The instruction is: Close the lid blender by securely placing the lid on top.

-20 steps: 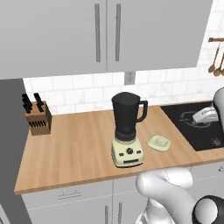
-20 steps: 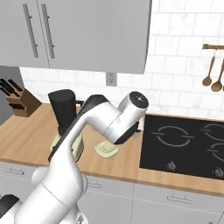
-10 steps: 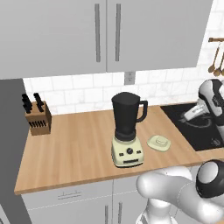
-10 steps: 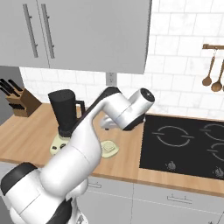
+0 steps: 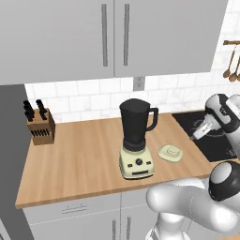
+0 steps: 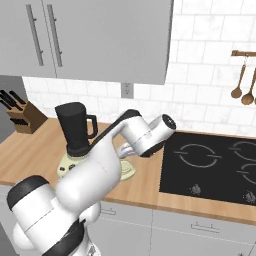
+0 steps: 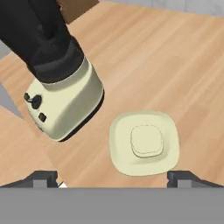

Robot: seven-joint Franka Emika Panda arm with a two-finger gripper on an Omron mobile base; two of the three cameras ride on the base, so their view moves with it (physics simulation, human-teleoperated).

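The blender (image 5: pixel 136 140) stands near the middle of the wooden tabletop (image 5: pixel 79 164), its dark jar uncovered on the cream base, with the jar handle pointing toward 3 o'clock in the left base view. The lid (image 5: pixel 170 153) lies flat on the tabletop just beside the base, at about 3 o'clock from it and not touching it. In the right base view the blender (image 6: pixel 74 136) stands at about 9 o'clock from the arm's wrist, and a sliver of the lid (image 6: pixel 128 171) shows below the forearm. In the hand view the lid (image 7: pixel 144 142) lies right side up with its raised centre on top, and the blender base (image 7: pixel 65 105) with its knob and buttons sits at about 10 o'clock from it. The claw (image 7: pixel 117 178) hangs above the lid with its two dark tips spread wide, one at each bottom corner of the view, holding nothing; the lid sits between them and a little ahead. A knife block (image 5: pixel 40 125) stands at the far left of the tabletop against the tiled wall, and a black cooktop (image 6: pixel 210 167) lies at the right end.
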